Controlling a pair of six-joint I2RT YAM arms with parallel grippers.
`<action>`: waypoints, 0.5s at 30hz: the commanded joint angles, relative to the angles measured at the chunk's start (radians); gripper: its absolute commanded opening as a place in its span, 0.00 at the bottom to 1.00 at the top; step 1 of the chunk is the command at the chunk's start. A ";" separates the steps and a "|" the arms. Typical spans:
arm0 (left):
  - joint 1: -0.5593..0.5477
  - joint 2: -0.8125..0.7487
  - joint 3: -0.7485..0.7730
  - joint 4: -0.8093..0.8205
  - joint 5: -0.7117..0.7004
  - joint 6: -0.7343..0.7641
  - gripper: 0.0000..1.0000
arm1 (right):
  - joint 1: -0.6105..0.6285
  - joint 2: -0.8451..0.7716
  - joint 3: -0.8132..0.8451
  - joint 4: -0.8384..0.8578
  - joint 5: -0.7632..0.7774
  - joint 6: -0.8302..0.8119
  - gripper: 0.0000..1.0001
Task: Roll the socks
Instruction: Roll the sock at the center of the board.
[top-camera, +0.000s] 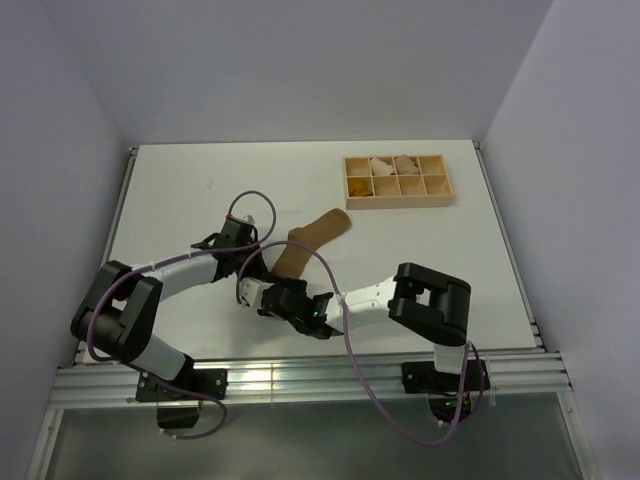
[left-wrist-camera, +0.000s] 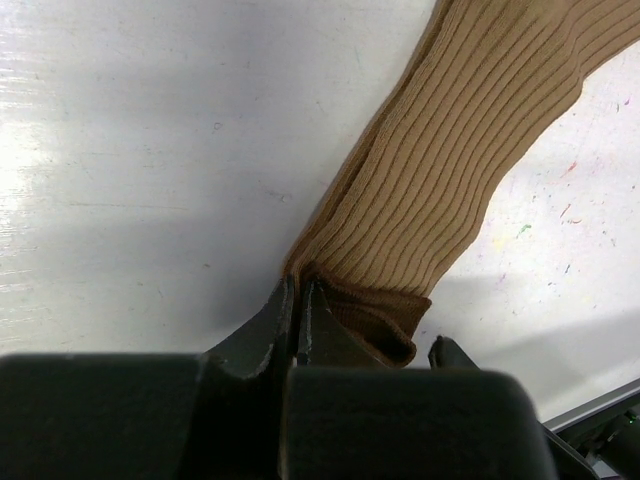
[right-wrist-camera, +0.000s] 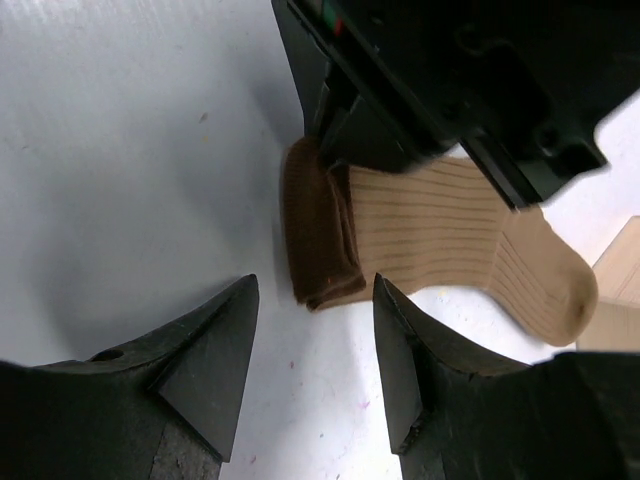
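Sock (top-camera: 312, 238), tan and ribbed, is laid mid-table; its darker cuff (right-wrist-camera: 320, 240) is clamped by the left gripper (left-wrist-camera: 298, 297), the right gripper (right-wrist-camera: 315, 288) half open and closing just beside.

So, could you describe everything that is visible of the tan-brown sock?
The tan-brown sock is soft ribbed knit, light tan with a darker brown cuff. It lies flat and stretched out on the white table, with its toe pointing to the far right and its cuff toward the arms. The left gripper has its jaws shut on the cuff edge. The right gripper is closing, half open, just before the cuff, not touching it.
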 joint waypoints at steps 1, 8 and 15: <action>-0.002 0.016 0.035 -0.028 0.011 0.025 0.00 | 0.013 0.038 0.060 0.039 0.068 -0.046 0.57; -0.002 0.017 0.046 -0.048 0.019 0.028 0.00 | 0.020 0.124 0.091 0.021 0.116 -0.080 0.54; -0.004 0.017 0.043 -0.039 0.043 0.023 0.00 | 0.025 0.168 0.098 -0.019 0.113 -0.077 0.38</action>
